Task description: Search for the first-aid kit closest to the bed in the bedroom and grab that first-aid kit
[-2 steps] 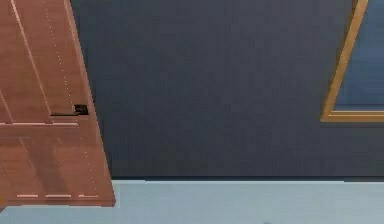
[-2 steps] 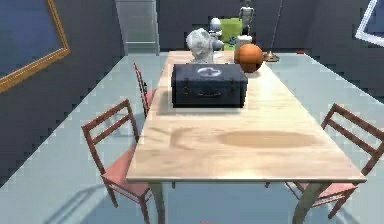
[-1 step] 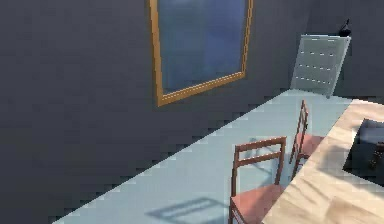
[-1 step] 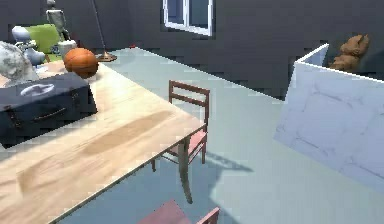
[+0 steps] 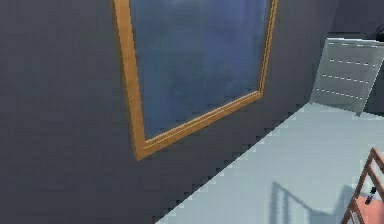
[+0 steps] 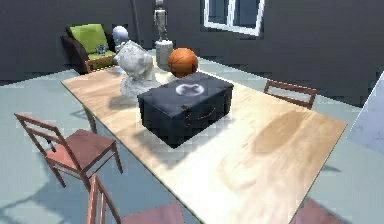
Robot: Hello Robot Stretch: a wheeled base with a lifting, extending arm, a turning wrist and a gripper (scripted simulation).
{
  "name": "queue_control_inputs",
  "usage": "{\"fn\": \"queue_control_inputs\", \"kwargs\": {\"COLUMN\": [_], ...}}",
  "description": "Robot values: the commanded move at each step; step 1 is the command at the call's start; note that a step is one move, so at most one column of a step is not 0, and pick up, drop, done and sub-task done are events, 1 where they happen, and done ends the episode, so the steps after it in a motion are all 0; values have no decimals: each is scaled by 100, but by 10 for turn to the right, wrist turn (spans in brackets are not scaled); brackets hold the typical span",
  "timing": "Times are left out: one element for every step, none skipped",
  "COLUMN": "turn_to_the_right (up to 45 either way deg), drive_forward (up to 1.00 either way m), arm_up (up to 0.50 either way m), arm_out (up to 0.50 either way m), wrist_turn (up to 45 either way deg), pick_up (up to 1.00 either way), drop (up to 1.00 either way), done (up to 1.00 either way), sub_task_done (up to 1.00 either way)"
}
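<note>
In the arm side view, a long wooden table [image 6: 262, 150] ran from the upper left to the lower right of the frame. Near its middle sat a dark case [image 6: 186, 108], boxy, with a pale round mark on its lid and a handle on the side facing the bottom of the frame. By shape it could have been the first-aid kit, though I could not be sure. Just above it in the frame stood an orange ball [image 6: 183, 62], close to the case's far edge. Left of the ball stood a white bust [image 6: 134, 66], and behind them a tall pale object [image 6: 161, 34] stood upright.

A reddish wooden chair [image 6: 80, 148] stood beside the table at the left of the frame. Another chair's back [image 6: 290, 93] showed at the table's far side, right of the case, and a third [image 6: 100, 200] stood at the bottom edge. At the upper left was an armchair [image 6: 88, 42] with a green cushion, and a white-framed window [image 6: 234, 14] sat in the dark wall at the top.

In the forward view, a dark wall [image 5: 60, 120] took up the left, bearing a large wood-framed blue panel [image 5: 195, 60]. A white dresser [image 5: 348, 75] stood at the upper right, and part of a reddish chair [image 5: 370, 195] showed at the lower right on the pale floor [image 5: 290, 160].

The state of my tool I could not tell.
</note>
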Motion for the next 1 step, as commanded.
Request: {"fn": "queue_control_inputs", "kwargs": {"turn_to_the_right": [0], "drive_forward": [0], "arm_up": [50], "arm_out": [0], "wrist_turn": [0], "pick_up": [0], "drop": [0], "done": [0], "sub_task_done": [0]}}
